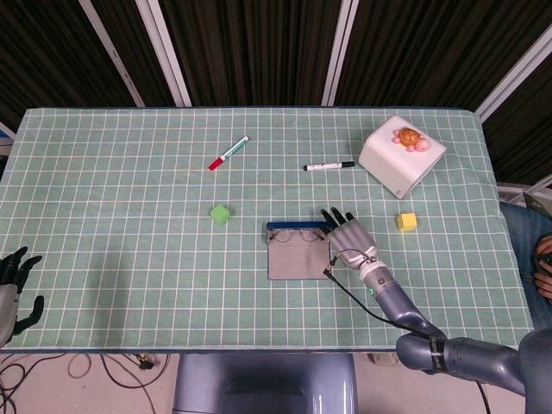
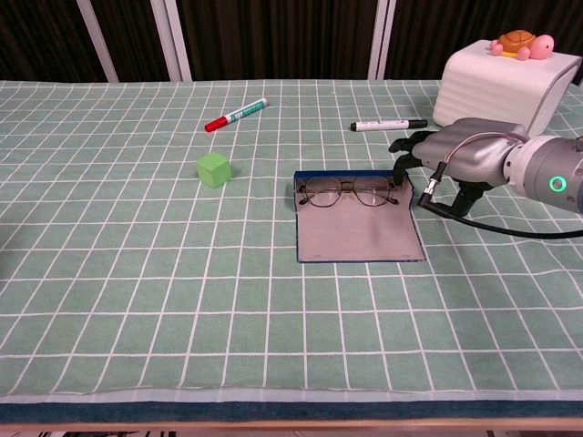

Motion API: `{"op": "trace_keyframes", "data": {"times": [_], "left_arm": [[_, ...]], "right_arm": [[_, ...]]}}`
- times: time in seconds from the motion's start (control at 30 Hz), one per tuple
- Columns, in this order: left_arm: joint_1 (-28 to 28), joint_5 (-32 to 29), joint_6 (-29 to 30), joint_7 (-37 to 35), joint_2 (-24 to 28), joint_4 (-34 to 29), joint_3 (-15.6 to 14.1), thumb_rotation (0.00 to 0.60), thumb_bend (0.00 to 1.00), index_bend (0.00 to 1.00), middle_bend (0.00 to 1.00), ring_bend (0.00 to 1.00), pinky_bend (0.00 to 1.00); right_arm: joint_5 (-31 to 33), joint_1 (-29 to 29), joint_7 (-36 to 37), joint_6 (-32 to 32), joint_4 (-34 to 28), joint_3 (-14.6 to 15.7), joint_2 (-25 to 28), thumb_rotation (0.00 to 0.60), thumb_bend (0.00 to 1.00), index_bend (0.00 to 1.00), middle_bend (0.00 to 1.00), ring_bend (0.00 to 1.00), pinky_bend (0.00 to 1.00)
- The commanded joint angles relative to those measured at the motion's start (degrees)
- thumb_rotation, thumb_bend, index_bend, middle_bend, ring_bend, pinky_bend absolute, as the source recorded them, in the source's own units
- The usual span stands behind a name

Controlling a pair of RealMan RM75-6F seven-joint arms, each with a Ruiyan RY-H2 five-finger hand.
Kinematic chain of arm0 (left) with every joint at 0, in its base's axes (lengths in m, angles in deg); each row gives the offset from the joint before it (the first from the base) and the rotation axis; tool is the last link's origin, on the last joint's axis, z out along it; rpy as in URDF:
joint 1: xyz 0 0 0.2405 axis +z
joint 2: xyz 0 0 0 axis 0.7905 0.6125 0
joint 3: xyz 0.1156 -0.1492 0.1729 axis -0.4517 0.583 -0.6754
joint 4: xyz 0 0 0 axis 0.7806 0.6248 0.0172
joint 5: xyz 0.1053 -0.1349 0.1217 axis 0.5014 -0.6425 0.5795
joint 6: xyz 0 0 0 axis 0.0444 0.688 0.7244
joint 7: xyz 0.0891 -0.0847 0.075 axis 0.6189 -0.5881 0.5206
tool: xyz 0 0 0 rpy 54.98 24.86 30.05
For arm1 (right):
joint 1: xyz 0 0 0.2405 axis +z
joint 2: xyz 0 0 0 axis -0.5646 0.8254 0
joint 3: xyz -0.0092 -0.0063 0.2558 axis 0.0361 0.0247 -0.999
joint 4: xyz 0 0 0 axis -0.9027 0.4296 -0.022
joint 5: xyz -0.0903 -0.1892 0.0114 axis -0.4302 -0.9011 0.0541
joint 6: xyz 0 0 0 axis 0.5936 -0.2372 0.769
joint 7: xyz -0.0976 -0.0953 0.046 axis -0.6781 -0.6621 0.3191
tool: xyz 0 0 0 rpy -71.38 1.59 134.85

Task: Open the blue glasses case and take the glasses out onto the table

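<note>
The blue glasses case [image 1: 298, 257] [image 2: 359, 238] lies open mid-table, its grey flap spread flat toward the front edge. The thin-framed glasses [image 1: 297, 234] [image 2: 350, 193] rest in the case's far blue part. My right hand [image 1: 349, 240] [image 2: 460, 162] is at the case's right end, its dark fingertips [image 2: 405, 151] by the right corner of the case and glasses; actual contact I cannot tell. It holds nothing. My left hand [image 1: 12, 288] hangs at the table's front left corner with fingers spread, seen only in the head view.
A green cube [image 1: 221, 213] [image 2: 214, 169] sits left of the case. Farther back lie a red marker [image 1: 228, 153] [image 2: 236, 115] and a black marker [image 1: 329, 166] [image 2: 390, 124]. A white box [image 1: 401, 159] [image 2: 499, 91] with a turtle toy stands back right; a yellow cube [image 1: 407, 222] lies near it.
</note>
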State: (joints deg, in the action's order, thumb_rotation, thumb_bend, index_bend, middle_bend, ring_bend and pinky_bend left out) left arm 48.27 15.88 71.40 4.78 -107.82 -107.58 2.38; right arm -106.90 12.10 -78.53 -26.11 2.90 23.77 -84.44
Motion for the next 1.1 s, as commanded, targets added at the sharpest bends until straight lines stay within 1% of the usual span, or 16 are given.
{"op": "trace_keyframes", "data": {"times": [0.03, 0.13, 0.17, 0.2, 0.3, 0.37, 0.43, 0.57, 0.67, 0.73, 0.77, 0.9, 1.1], "left_arm": [[0.0, 0.0, 0.0, 0.0, 0.0, 0.0, 0.0, 0.600, 0.47, 0.12, 0.00, 0.00, 0.02], [0.0, 0.0, -0.1, 0.1, 0.0, 0.0, -0.1, 0.600, 0.47, 0.13, 0.00, 0.00, 0.02], [0.0, 0.0, -0.1, 0.1, 0.0, 0.0, -0.1, 0.600, 0.47, 0.13, 0.00, 0.00, 0.02], [0.0, 0.0, -0.1, 0.1, 0.0, 0.0, -0.1, 0.600, 0.47, 0.13, 0.00, 0.00, 0.02], [0.0, 0.0, -0.1, 0.0, 0.0, -0.1, -0.1, 0.600, 0.47, 0.13, 0.00, 0.00, 0.02], [0.0, 0.0, -0.1, -0.1, 0.0, -0.1, -0.1, 0.600, 0.47, 0.13, 0.00, 0.00, 0.02], [0.0, 0.1, -0.1, -0.1, 0.0, -0.1, -0.1, 0.600, 0.47, 0.13, 0.00, 0.00, 0.02], [-0.1, 0.0, -0.2, -0.2, 0.0, -0.1, 0.0, 0.600, 0.47, 0.13, 0.00, 0.00, 0.02], [-0.1, -0.3, -0.5, -0.6, 0.0, -0.3, 0.0, 0.600, 0.47, 0.13, 0.00, 0.00, 0.02], [-0.2, -0.4, -0.7, -0.6, 0.1, -0.3, 0.0, 0.600, 0.47, 0.13, 0.00, 0.00, 0.02], [-0.2, -0.5, -0.8, -0.6, 0.1, -0.4, 0.0, 0.600, 0.47, 0.13, 0.00, 0.00, 0.02], [-0.4, -0.7, -1.2, -0.7, 0.2, -0.5, 0.0, 0.600, 0.47, 0.13, 0.00, 0.00, 0.02], [-0.5, -0.9, -1.5, -1.2, 0.4, -0.7, 0.0, 0.600, 0.47, 0.13, 0.00, 0.00, 0.02]], "right_arm": [[0.4, 0.1, -0.1, 0.0, -0.5, 0.1, 0.3, 0.600, 0.48, 0.27, 0.00, 0.02, 0.23], [1.7, 0.3, 0.6, 0.5, -2.5, -0.4, 1.4, 0.600, 0.44, 0.27, 0.00, 0.02, 0.23], [2.9, 0.5, 0.8, 1.1, -3.7, -0.7, 2.2, 0.600, 0.40, 0.26, 0.00, 0.02, 0.23], [3.7, 0.7, 1.0, 1.5, -4.6, -1.0, 2.8, 0.600, 0.37, 0.24, 0.00, 0.02, 0.23], [6.6, 1.6, 1.8, 1.9, -8.2, -3.0, 5.4, 0.600, 0.30, 0.17, 0.00, 0.02, 0.23], [8.3, 2.4, 1.7, 1.7, -9.6, -4.2, 6.4, 0.600, 0.29, 0.16, 0.01, 0.02, 0.23], [11.1, 3.8, 1.2, 1.8, -10.8, -5.7, 7.3, 0.600, 0.29, 0.16, 0.04, 0.03, 0.23], [22.0, 8.7, -2.3, 4.9, -12.4, -7.2, 9.0, 0.600, 0.29, 0.17, 0.09, 0.05, 0.23], [33.3, 14.9, -7.5, 7.0, -12.2, -6.3, 10.1, 0.600, 0.30, 0.17, 0.13, 0.08, 0.23], [39.5, 18.8, -10.2, 6.9, -11.3, -5.6, 9.8, 0.600, 0.32, 0.17, 0.15, 0.10, 0.23], [41.3, 20.0, -10.9, 6.8, -10.9, -5.5, 9.5, 0.600, 0.33, 0.17, 0.16, 0.10, 0.23], [53.3, 26.3, -13.7, 7.9, -7.7, -4.2, 7.5, 0.600, 0.34, 0.17, 0.16, 0.11, 0.23], [67.1, 33.5, -17.7, 10.5, -1.6, -1.7, 5.1, 0.600, 0.33, 0.17, 0.20, 0.17, 0.23]]}}
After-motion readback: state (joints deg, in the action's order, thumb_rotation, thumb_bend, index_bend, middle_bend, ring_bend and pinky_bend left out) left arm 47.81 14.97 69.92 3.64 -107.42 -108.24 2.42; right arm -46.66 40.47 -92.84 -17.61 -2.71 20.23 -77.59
